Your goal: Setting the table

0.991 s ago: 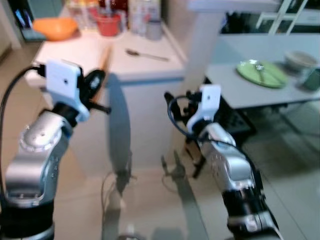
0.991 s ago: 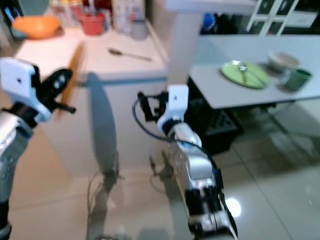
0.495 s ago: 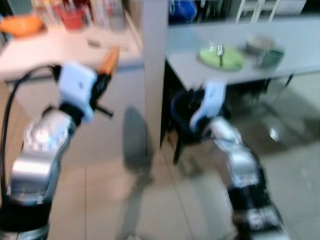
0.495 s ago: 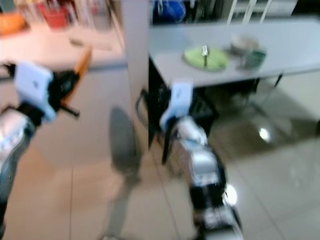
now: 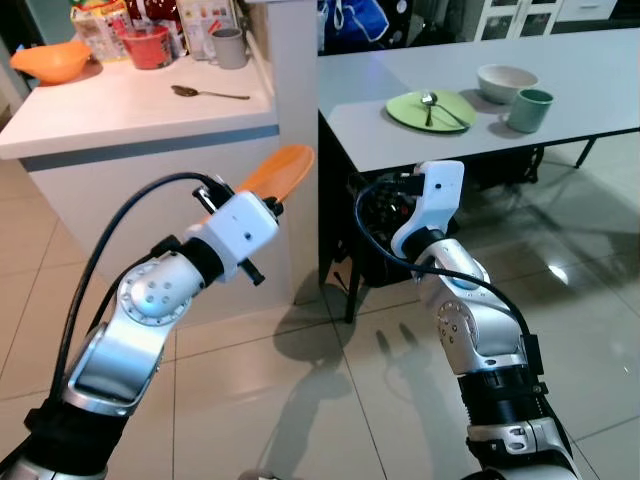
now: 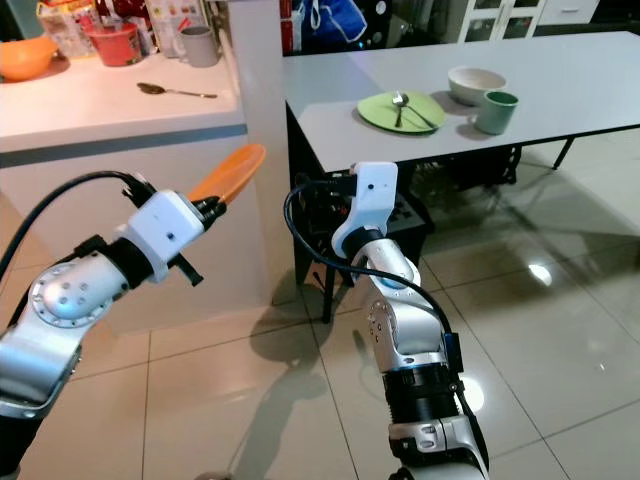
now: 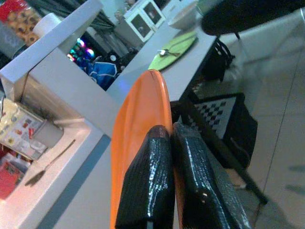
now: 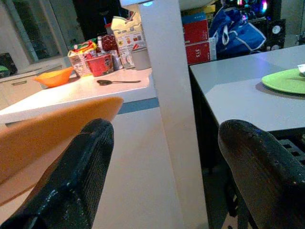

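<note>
Glossy beige floor tiles run beneath a white kitchen surface and a grey dining surface. Raised in the air between them, the orange plate is pinched edge-on by the left end effector, fingers clenched on its rim. The right end effector hangs with fingers spread wide, grasping nothing. On the grey surface sit a green plate with cutlery, a bowl and a green cup.
</note>
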`<state>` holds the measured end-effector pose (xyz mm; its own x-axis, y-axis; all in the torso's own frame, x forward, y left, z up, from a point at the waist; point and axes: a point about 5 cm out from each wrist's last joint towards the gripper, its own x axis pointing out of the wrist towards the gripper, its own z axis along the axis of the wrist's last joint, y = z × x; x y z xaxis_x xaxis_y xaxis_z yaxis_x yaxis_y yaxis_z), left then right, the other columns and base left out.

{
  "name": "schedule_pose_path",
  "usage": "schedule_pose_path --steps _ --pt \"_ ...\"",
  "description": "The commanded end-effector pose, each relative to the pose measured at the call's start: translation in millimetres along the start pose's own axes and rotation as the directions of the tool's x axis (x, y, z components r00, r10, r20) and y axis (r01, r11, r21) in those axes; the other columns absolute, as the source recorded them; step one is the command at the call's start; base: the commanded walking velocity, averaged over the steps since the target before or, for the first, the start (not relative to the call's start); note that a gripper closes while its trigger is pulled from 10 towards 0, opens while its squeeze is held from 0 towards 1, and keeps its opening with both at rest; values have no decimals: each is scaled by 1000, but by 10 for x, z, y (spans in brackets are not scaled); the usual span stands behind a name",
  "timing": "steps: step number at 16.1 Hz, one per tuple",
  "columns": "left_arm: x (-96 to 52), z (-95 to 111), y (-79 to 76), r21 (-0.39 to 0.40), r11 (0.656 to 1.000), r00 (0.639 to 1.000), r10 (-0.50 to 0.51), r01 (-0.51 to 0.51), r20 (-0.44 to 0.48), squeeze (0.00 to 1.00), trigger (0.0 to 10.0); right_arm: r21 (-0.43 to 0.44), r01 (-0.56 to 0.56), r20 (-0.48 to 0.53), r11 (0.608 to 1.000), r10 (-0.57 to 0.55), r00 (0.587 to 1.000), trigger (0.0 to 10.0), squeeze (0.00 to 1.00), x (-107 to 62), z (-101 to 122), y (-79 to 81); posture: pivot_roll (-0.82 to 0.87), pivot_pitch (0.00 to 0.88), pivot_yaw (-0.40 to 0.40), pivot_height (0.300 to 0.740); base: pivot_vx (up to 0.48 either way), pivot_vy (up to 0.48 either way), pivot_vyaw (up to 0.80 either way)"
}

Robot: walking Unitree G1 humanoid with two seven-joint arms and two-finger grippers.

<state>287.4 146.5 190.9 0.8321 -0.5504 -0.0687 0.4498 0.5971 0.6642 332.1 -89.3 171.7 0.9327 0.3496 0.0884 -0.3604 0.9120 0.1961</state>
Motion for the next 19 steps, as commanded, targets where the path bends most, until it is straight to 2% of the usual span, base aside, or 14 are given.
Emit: schedule_pose_path --steps 1,2,3,4,6,7,8,10,11,14,19 --pt "39 112 51 70 998 998 -3 -1 56 0 0 -15 6 4 1000 -6 1000 10000 0 -14 26 12 186 0 36 740 0 0 0" --pt "52 117 56 61 998 998 1 -5 65 0 0 -16 12 5 1000 -12 1000 10000 0 -23 27 -2 183 0 37 740 0 0 0" --pt "58 121 52 105 994 998 -8 1 69 0 0 -17 18 4 1000 -18 1000 10000 0 -24 28 -16 183 0 37 740 0 0 0" --pt "59 122 50 116 993 997 -11 2 73 0 0 -17 19 4 1000 -19 1000 10000 0 -25 28 -21 182 0 37 740 0 0 0" --pt "56 173 -8 271 962 993 -70 40 99 0 0 -26 26 2 999 -26 1000 10000 0 -23 24 -43 184 0 36 740 0 0 0" --pt "53 180 -26 294 954 991 -84 50 104 0 0 -27 27 2 999 -27 1000 10000 0 -21 23 -45 186 0 38 740 0 0 0" --pt "42 212 -76 365 928 986 -124 75 114 0 0 -28 32 1 999 -32 999 10000 0 -16 19 -56 187 0 38 740 0 0 0" --pt "17 209 -107 445 890 979 -167 101 113 0 0 -29 38 1 999 -38 999 10000 0 -7 18 -75 192 0 40 740 0 0 0" --pt "-14 205 -128 521 844 971 -213 126 110 0 0 -31 44 2 999 -44 999 10000 0 1 23 -99 198 0 45 740 0 0 0" --pt "-62 133 -124 639 752 960 -271 162 75 0 0 -44 68 22 997 -67 998 10000 0 29 78 -170 202 0 54 740 0 0 0" --pt "-57 156 -72 698 704 957 -274 132 96 0 0 -65 68 15 996 -67 998 10000 0 37 73 -210 205 0 53 740 0 0 0"
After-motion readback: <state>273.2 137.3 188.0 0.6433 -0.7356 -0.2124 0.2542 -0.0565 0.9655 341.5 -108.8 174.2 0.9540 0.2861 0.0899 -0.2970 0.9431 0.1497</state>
